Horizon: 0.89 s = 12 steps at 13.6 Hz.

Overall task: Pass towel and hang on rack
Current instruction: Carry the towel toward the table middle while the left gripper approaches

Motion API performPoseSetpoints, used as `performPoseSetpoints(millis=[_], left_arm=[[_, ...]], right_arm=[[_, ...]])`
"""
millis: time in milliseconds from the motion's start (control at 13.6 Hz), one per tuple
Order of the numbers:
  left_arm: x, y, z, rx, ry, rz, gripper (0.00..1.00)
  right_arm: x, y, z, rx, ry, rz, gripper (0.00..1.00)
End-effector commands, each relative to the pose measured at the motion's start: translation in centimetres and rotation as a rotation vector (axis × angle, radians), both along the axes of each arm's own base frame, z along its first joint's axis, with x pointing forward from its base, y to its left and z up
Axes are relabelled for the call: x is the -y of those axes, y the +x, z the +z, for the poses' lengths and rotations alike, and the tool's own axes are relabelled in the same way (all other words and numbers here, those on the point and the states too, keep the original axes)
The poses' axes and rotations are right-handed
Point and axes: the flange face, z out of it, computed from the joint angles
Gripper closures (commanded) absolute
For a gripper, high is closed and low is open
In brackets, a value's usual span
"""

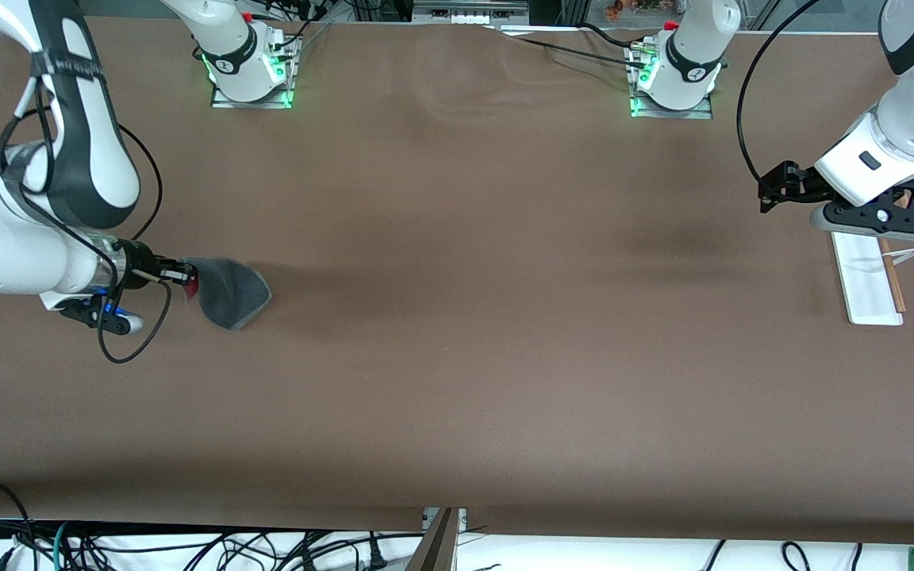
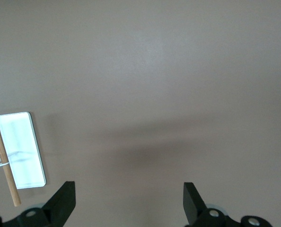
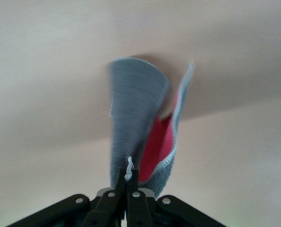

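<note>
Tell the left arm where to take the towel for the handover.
Grip the towel's free hanging end, away from the right gripper that pinches its top edge. Come from the left arm's end of the table: the cloth droops loose there, with bare edge to clamp. The left gripper is open by the rack.

From my seat the front view is evenly and brightly lit from above, with soft shadows on the table (image 1: 457,317) and green glow at both arm bases near 12 o'clock. In the right wrist view the towel (image 3: 140,123) is smeared by motion blur. In the left wrist view the rack (image 2: 18,149) glares white at 8 o'clock.
</note>
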Motion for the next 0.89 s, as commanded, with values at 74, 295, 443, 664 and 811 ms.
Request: performPoseSetpoints(millis=[74,295,443,664,811], left_arm=[[0.0,0.1,0.5,-0.016,-0.011,0.007,0.00],[0.2,0.1,0.6,-0.014,-0.009,0.002,0.00],[0.4,0.0,0.6,-0.014,-0.011,-0.001,0.00],[1.6,0.0,0.4,-0.021,-0.048,-0.011,0.00],[2.7,0.7,-1.6,-0.066,-0.125,-0.003,0.00]], right_arm=[[-5.8,0.5,4.5,0.017,0.032,0.109,1.00],[-11.2,-0.5,6.7,0.050,0.077,0.197,1.00],[-15.5,-1.9,7.4,0.046,0.095,0.224,1.00],[-21.1,-3.5,9.5,0.081,0.119,0.185,1.00],[-24.6,-4.6,10.4,0.115,0.144,0.186,1.00]])
